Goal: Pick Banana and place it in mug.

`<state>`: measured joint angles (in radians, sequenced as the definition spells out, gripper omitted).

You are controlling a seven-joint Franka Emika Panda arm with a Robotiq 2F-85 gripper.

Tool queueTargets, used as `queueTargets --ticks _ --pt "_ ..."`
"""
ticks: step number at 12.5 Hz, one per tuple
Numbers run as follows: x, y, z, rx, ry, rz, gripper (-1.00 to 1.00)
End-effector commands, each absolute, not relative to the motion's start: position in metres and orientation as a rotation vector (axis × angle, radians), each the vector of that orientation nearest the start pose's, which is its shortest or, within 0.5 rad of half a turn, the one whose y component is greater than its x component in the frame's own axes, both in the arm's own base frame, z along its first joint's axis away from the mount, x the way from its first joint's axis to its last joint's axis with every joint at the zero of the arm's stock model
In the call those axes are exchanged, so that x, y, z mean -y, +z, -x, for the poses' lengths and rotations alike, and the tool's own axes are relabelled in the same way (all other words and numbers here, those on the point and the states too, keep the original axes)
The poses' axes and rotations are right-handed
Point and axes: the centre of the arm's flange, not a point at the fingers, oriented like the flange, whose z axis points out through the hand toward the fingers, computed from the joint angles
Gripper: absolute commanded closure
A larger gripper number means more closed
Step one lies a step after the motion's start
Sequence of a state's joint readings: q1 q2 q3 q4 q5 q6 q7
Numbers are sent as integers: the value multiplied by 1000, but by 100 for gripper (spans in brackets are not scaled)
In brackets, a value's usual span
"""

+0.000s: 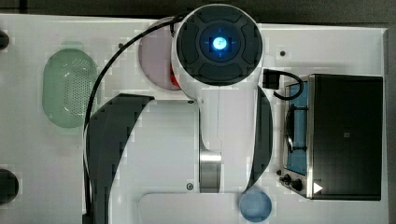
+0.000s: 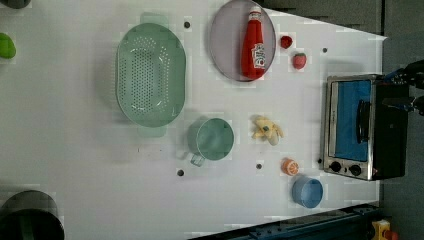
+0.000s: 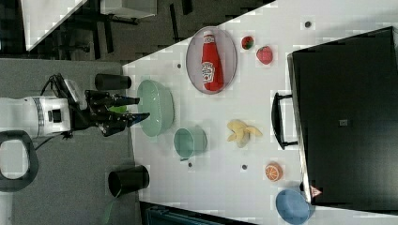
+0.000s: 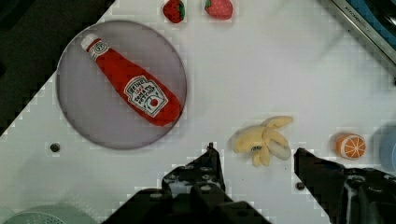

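Note:
The banana (image 2: pixel 267 130) (image 3: pixel 242 132) (image 4: pixel 261 140) is a pale yellow, part-peeled toy lying on the white table. In the left view the green mug (image 2: pixel 214 139) (image 3: pixel 190 142) stands upright just to the left of it, empty, with its handle toward the left view's bottom. My gripper (image 3: pixel 138 108) (image 4: pixel 255 149) (image 2: pixel 392 89) hangs open well above the table with nothing between its fingers. In the wrist view the banana lies just past the two fingertips (image 4: pixel 211 149), between them. In the top view my arm covers the banana and the mug.
A pale-green colander (image 2: pixel 150 75) (image 1: pixel 70 88) (image 4: pixel 42 214) sits beside the mug. A plate (image 2: pixel 225 45) holds a ketchup bottle (image 4: pixel 135 88). Two strawberries (image 2: pixel 286 41) (image 2: pixel 299 61), an orange slice (image 2: pixel 290 166), a blue cup (image 2: pixel 307 192) and a toaster oven (image 2: pixel 357 127) stand around the banana.

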<state>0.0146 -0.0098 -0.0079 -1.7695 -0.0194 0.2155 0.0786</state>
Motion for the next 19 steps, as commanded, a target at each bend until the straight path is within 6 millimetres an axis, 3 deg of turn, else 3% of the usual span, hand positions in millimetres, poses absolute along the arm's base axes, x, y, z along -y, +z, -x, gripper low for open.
queueTargets --ticks 1,2,3,6,9,13,16,19 --pt "32 619 -418 -1236 85 2896 -56" --pt "32 613 -419 -1237 106 2900 -93" --pt "31 600 -422 -1239 140 2907 -100" --pt "31 549 -446 -1238 131 2909 -100" --pt "29 480 -467 -1195 127 2930 -100" --pt "30 386 -490 -854 82 3039 -100" --pt "30 323 -496 -601 57 3098 -100" --pt "28 256 -492 -533 77 3117 -100"
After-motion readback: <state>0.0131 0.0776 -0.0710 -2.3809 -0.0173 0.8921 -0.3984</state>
